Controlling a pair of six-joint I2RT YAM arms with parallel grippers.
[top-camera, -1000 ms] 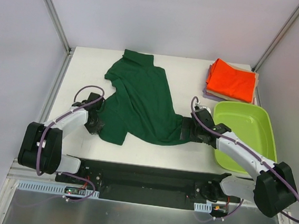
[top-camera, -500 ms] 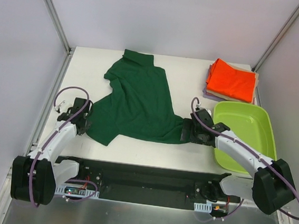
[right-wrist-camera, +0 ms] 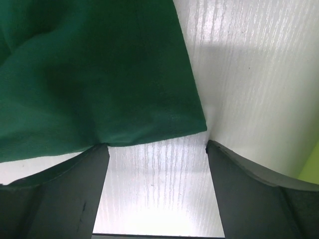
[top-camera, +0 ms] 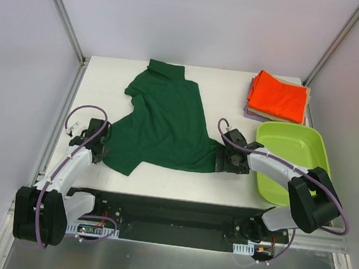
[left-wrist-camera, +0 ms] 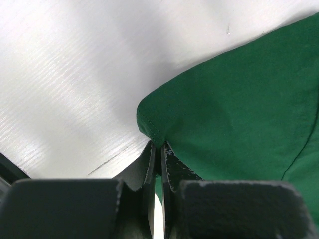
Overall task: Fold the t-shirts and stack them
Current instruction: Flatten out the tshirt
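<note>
The dark green collared shirt (top-camera: 164, 123) lies spread on the white table, collar toward the far side. My left gripper (top-camera: 103, 149) is at its near left edge. In the left wrist view it (left-wrist-camera: 160, 145) is shut on the hem of the green shirt (left-wrist-camera: 239, 99). My right gripper (top-camera: 223, 159) is at the shirt's near right corner. In the right wrist view it (right-wrist-camera: 157, 145) is open, and the corner of the green cloth (right-wrist-camera: 99, 74) lies on the table just ahead of the fingers. A folded orange shirt (top-camera: 278, 96) tops a stack with beige and lavender shirts beneath.
A lime-green plastic bin (top-camera: 302, 178) stands at the right, close beside my right arm. The folded stack sits at the far right corner behind it. Frame posts rise at the far corners. A black base rail (top-camera: 172, 213) runs along the near edge.
My left gripper pulled the shirt's near left corner outward to the left, then held still. My right arm swung its elbow inward, and the shirt's right corner now lies loose before its open fingers.
</note>
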